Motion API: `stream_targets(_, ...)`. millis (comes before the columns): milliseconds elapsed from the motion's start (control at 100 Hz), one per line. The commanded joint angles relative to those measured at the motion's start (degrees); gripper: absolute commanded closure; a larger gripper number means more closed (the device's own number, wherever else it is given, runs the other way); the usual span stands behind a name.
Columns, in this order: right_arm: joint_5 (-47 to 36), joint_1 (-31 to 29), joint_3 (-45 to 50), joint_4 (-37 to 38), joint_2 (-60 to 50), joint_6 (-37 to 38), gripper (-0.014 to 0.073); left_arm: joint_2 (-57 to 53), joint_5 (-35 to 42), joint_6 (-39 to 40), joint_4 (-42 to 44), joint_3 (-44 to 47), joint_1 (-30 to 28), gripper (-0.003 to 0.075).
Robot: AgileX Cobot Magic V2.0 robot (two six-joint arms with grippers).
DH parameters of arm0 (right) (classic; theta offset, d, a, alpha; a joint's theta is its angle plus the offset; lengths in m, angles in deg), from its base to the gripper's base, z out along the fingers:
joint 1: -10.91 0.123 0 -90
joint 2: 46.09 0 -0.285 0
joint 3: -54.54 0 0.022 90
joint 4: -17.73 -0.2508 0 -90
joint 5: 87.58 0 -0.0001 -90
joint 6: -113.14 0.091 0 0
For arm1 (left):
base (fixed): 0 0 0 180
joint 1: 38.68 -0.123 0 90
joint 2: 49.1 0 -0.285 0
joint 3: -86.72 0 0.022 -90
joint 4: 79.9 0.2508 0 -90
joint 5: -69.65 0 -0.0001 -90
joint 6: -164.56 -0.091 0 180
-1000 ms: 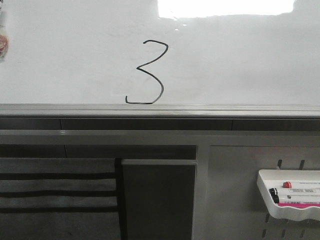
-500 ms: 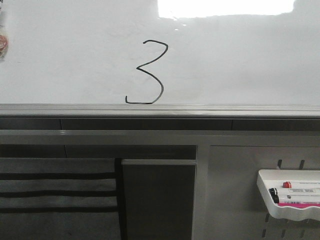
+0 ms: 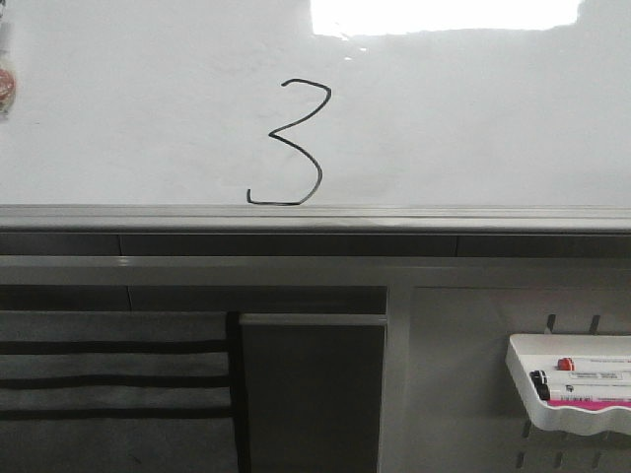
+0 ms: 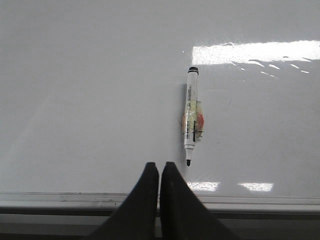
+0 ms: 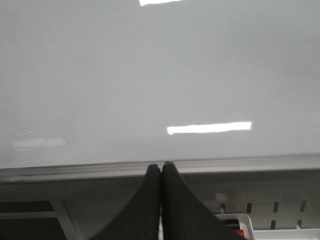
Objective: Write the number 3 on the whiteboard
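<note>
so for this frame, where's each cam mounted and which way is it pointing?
Front view: looks forward at the whiteboard with the number 3, the marker tray lower right; no arm in view.
Left wrist view: on the left arm, facing the board and a marker on it; the shut left end effector shows.
Right wrist view: on the right arm, facing bare board; the shut right end effector shows.
Shared: all see the whiteboard and its lower frame edge.

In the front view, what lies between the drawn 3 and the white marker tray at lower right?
The whiteboard's silver-grey frame edge lies below the number 3, then a dark channel and pale pegboard panel down to the marker tray.
</note>
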Motion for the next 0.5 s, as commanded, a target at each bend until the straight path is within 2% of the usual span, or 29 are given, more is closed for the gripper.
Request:
stream_targets(0, -7.4, -0.6, 2.7, -2.8, -2.8, -0.6, 0.0663, -1.6, 4.0, 0.6, -0.4, 0.4, 0.2, 0.0741)
stream_targets(180, -13.6, -0.6, 9.7, -4.8, -7.4, -0.6, 0.0663, -1.6, 4.0, 0.6, -0.4, 0.4, 0.2, 0.0741)
stream_targets(490, -12.9, -0.6, 9.7, -4.6, -6.9, -0.3, 0.0663, -1.5, 4.0, 0.6, -0.4, 0.4, 0.2, 0.0741)
